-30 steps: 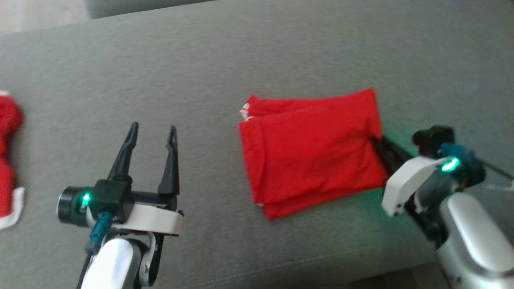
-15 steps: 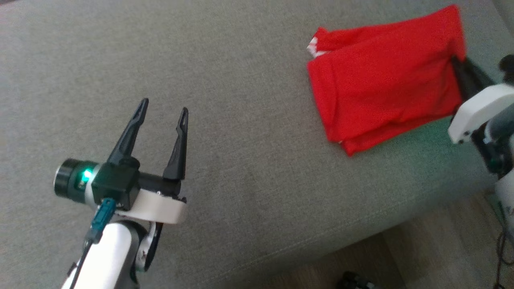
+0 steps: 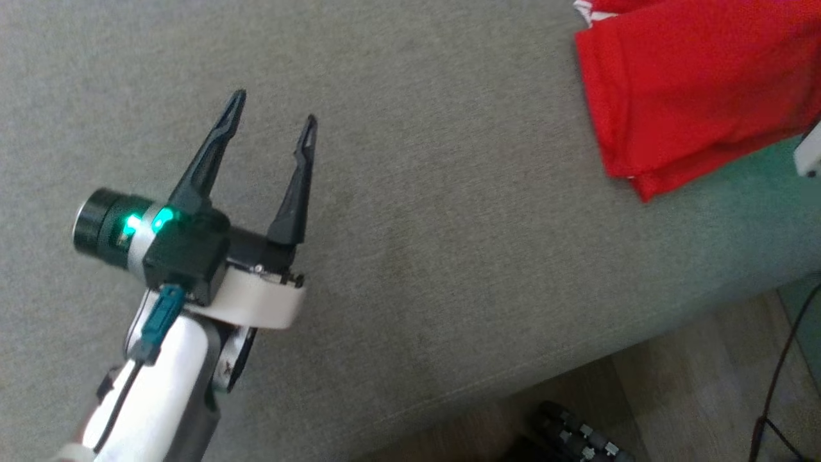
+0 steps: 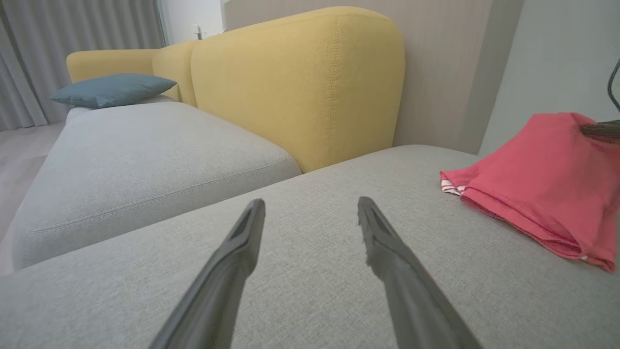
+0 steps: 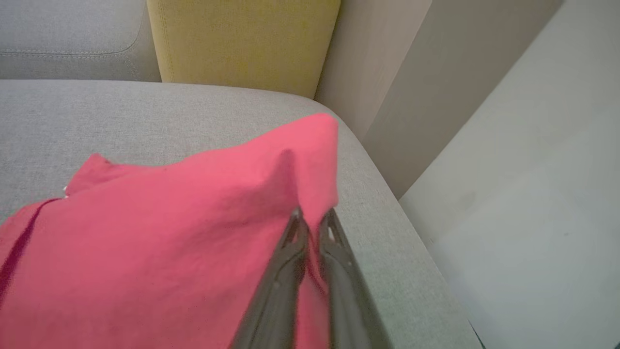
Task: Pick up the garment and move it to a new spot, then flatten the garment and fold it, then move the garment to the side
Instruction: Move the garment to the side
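A home living room: a sectional sofa with broad grey seat cushions (image 4: 145, 160) and mustard-yellow back cushions (image 4: 295, 82) stands against a beige wall (image 4: 450, 63). A blue-grey throw pillow (image 4: 114, 89) rests at the far end of the seat. Grey floor-length curtains (image 4: 48, 39) hang behind it, and wood-look flooring (image 3: 693, 378) runs along the sofa's front edge. A folded red garment (image 4: 542, 179) lies on the nearer seat.

Soft, even daylight, no hard shadows. Head view grainy, slightly smeared; green tint on sofa (image 3: 757, 173) beside red cloth (image 3: 693, 77). Wrist views sharper, bowed at edges, nearest foreground blurred.
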`<state>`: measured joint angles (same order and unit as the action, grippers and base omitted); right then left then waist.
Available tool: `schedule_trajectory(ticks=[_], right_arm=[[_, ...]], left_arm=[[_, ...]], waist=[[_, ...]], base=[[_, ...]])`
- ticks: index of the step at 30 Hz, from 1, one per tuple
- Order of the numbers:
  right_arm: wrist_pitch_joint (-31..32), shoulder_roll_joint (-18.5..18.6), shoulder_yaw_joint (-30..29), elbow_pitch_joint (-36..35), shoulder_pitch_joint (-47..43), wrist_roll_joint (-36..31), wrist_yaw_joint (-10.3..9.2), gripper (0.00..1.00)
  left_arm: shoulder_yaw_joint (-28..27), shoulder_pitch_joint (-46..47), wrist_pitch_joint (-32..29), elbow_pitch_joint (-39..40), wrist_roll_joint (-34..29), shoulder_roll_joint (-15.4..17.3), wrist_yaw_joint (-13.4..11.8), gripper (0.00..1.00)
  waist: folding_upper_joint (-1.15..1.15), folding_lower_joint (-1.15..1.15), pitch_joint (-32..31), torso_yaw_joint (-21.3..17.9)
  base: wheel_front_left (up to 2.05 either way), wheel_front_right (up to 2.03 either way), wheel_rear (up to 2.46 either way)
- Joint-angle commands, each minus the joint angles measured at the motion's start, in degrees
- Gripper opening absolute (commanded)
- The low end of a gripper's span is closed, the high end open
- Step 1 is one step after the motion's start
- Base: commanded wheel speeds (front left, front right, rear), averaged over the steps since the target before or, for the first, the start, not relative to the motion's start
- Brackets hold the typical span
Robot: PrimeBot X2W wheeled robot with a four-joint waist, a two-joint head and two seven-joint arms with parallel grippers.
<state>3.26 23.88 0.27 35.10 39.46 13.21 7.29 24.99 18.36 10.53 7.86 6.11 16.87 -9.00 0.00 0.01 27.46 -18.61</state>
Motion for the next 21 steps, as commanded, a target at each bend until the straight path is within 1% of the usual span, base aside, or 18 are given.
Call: schedule_trajectory(ticks=[1, 2, 3, 4, 5, 6, 11, 13, 14, 16, 21], right_arm=[[-0.8, 1.3, -0.5, -1.2, 1.4, -0.4, 0.20, 0.00], [-1.2, 1.2, -1.3, -0.7, 1.7, -1.2, 0.20, 0.11], [-1.7, 1.0, -2.0, -0.3, 1.9, -1.9, 0.20, 0.33], [-2.5, 0.8, -2.9, -0.1, 2.1, -2.6, 0.20, 0.51], [-3.0, 0.5, -3.6, 0.3, 2.1, -3.6, 0.20, 0.87], [-3.4, 0.2, -4.4, 0.7, 2.1, -4.6, 0.20, 1.00], [-6.1, -2.0, -9.2, 2.0, 0.7, -9.2, 0.20, 1.00], [-8.2, -3.1, -10.4, 1.3, -0.6, -10.1, 0.20, 1.00], [-10.2, -4.4, -10.9, -0.2, -2.4, -10.4, 0.20, 1.00], [-12.0, -6.1, -10.8, -2.8, -4.8, -10.3, 0.20, 1.00], [-14.1, -11.3, -8.4, -12.4, -12.5, -9.6, 0.20, 1.00]], left_arm=[[-1.6, 2.1, -0.2, 2.3, -0.4, 1.0, 0.3, 1.00], [-1.4, 2.6, -0.1, 2.3, -0.5, 1.0, 0.5, 1.00], [-1.2, 3.1, 0.1, 2.1, -0.5, 0.9, 0.7, 1.00], [-1.1, 3.5, 0.2, 1.9, -0.5, 0.7, 0.8, 1.00], [-0.9, 3.9, 0.4, 1.7, -0.5, 0.5, 0.9, 1.00], [-0.7, 4.2, 0.6, 1.5, -0.4, 0.3, 0.9, 1.00], [-0.6, 4.6, 1.8, 0.0, 0.3, -0.5, 0.7, 1.00], [-0.6, 4.5, 2.3, -0.7, 0.6, -0.9, 0.6, 1.00], [-0.7, 4.0, 2.7, -1.4, 1.0, -1.1, 0.4, 1.00], [-0.9, 3.3, 3.1, -2.1, 1.5, -1.4, 0.0, 1.00], [-1.8, 0.6, 3.7, -3.6, 2.8, -2.0, -1.2, 1.00]], waist=[[0.00, -0.01, 1.5, 1.0], [0.00, -0.01, 2.0, 1.3], [0.00, -0.01, 2.4, 1.6], [0.00, -0.01, 2.8, 1.8], [0.00, -0.01, 3.0, 2.1], [0.00, -0.01, 3.2, 2.4], [0.00, -0.01, 2.8, 3.6], [0.00, -0.01, 2.1, 4.2], [0.00, -0.01, 1.1, 4.7], [0.00, -0.01, -0.3, 5.3], [0.00, -0.01, -4.1, 7.0]], base=[[0.00, 0.00, 0.00], [0.00, 0.00, 0.00], [0.00, 0.00, 0.00], [0.00, 0.00, 0.00], [0.00, 0.00, 0.00], [0.00, 0.00, 0.00], [0.00, 0.00, 0.00], [0.00, 0.00, 0.00], [0.00, 0.00, 0.00], [0.00, 0.00, 0.00], [0.00, 0.00, 0.00]])
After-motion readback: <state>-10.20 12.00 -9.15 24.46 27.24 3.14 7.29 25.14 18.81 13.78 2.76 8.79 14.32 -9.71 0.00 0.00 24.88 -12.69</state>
